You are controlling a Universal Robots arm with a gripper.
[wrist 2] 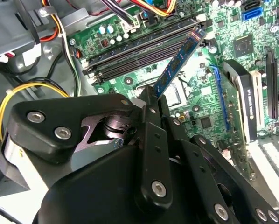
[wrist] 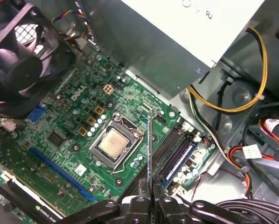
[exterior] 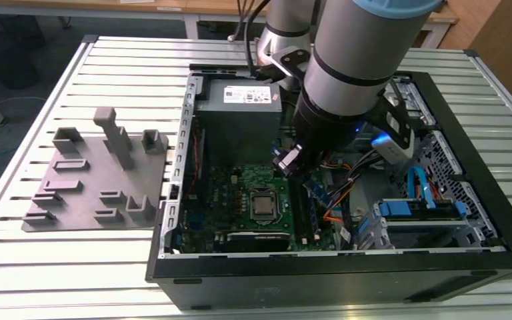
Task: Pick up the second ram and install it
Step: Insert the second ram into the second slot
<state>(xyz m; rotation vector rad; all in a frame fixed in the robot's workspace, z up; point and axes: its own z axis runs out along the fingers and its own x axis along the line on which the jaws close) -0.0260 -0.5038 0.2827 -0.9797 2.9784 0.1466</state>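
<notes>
Second ram (wrist 2: pixel 177 60) is clamped near its middle between the closed gripper (wrist 2: pixel 153 100) tips and sticks out on either side of them. It is tilted over the motherboard (wrist: pixel 74 121) and not seated in the memory slots (wrist 2: pixel 139 49). In the exterior view the gripper hangs at about 1 o'clock from the CPU socket (exterior: pixel 263 203), inside the PC case (exterior: pixel 327 267) on the surface (exterior: pixel 61 267).

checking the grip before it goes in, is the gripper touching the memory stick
Touching. In the first wrist view the gripper pinches the memory stick, seen edge-on, between its two fingers with no gap on either side.
</notes>
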